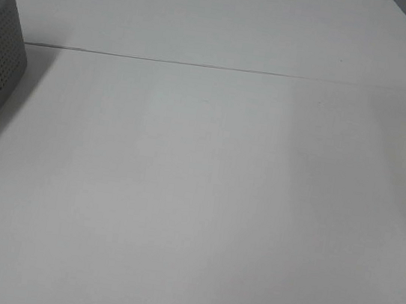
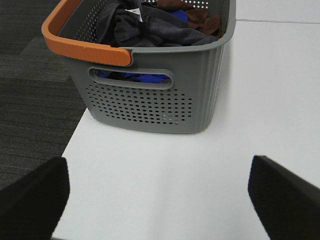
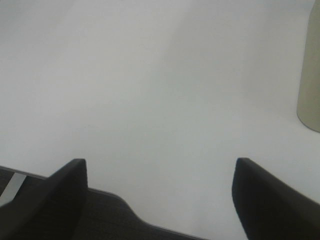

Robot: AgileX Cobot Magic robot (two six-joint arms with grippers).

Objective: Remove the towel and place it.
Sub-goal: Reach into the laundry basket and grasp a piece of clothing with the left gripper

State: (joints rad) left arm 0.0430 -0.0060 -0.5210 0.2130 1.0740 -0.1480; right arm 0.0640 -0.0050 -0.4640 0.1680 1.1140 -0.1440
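towel (image 2: 150, 30): dark cloth heaped on top inside the basket (image 2: 150, 102), all crumpled, with a small white tag (image 2: 134, 11) sticking up. Only the top folds show and the rest sinks below the rim, so its full shape is anyone's guess.
basket: grey and perforated, with an orange handle (image 2: 82, 47) on one rim, sitting at the table's edge. The left wrist view cuts off its far end, and the high view only catches a slice of it at the left.
other cloth: a blue bit (image 2: 142, 77) peeks through the handle slot and a brown bit (image 2: 200, 20) lies past the towel. Both are mostly buried.
table (image 1: 204, 197): white, with a thin seam (image 1: 200, 65) across the far part.
left gripper (image 2: 157, 172): jaws spread wide over bare table, short of the basket and not touching it. Only two dark blurry tips show.
right gripper (image 3: 160, 167): jaws spread wide too, over the table's edge, with dark floor (image 3: 100, 220) beyond it.
beige thing (image 3: 311, 75): stands on the table and is cut off by the frame, so I can't tell what it is.
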